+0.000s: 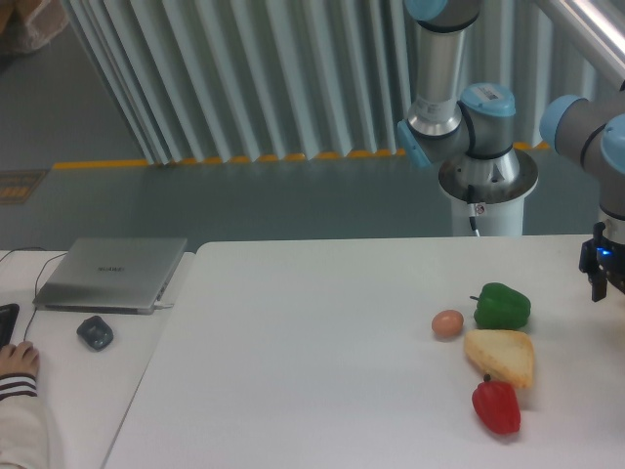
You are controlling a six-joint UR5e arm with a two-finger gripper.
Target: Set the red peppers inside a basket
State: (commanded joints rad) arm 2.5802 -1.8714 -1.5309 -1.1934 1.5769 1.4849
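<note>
The red pepper (497, 406) lies on the white table (312, 352) near its front right, glossy, with a short dark stem pointing up toward the yellow wedge. My gripper (599, 290) hangs at the right edge of the view, above the table and to the right of the green pepper (503, 306), well apart from the red pepper. The frame cuts it off, so only a dark finger and a blue light show, and its state is unclear. No basket is in view.
A small brown egg (447, 323) sits left of the green pepper. A pale yellow wedge like bread (501, 357) lies between the two peppers. On the left desk are a closed laptop (112, 274), a mouse (95, 332) and a person's hand (18, 360).
</note>
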